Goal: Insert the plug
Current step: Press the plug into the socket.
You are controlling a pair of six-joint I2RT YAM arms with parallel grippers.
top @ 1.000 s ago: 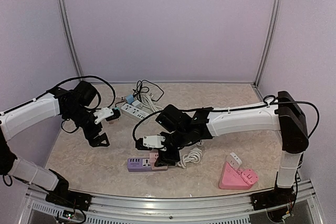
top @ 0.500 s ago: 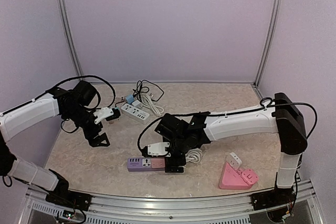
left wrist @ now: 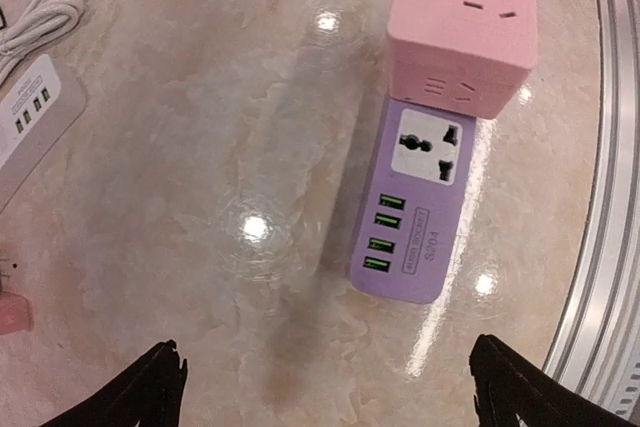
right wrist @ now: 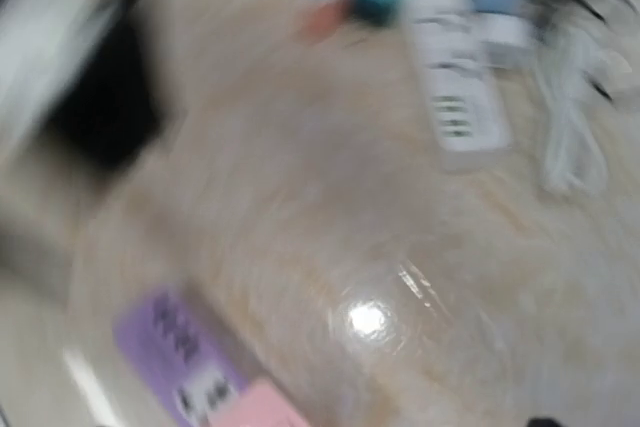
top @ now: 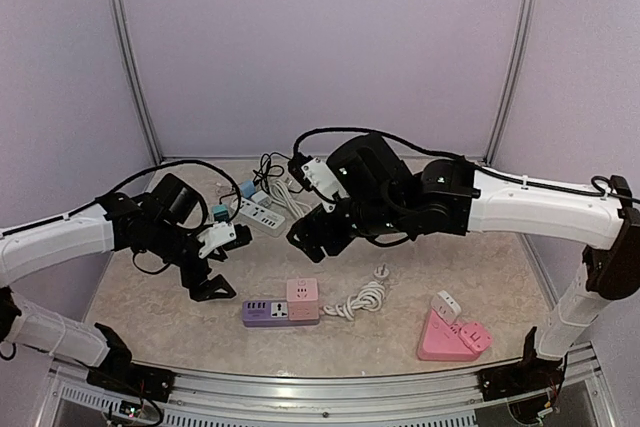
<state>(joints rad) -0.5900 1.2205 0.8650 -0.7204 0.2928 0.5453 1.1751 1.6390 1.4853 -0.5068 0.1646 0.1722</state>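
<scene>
The pink cube plug (top: 303,298) sits pushed against the right end of the purple power strip (top: 266,313), its white cord (top: 365,298) coiled to the right. The left wrist view shows the cube (left wrist: 462,32) overlapping the end of the strip (left wrist: 415,207). My left gripper (top: 225,262) hovers left of the strip, open and empty (left wrist: 335,397). My right gripper (top: 308,235) hangs above and behind the strip, open with nothing in it. Its wrist view is blurred, with only one dark fingertip (right wrist: 545,422) at the bottom edge and the strip (right wrist: 175,347) at lower left.
A white power strip (top: 258,213) with tangled cables (top: 280,172) and a teal plug (top: 220,212) lies at the back. A pink wedge-shaped stand (top: 452,337) with a white adapter sits front right. The metal rail (left wrist: 615,197) runs along the near edge.
The right gripper let go of the pink cube at the purple strip, then rose and swung back toward the far side. The left gripper moved right and nearer to the strip.
</scene>
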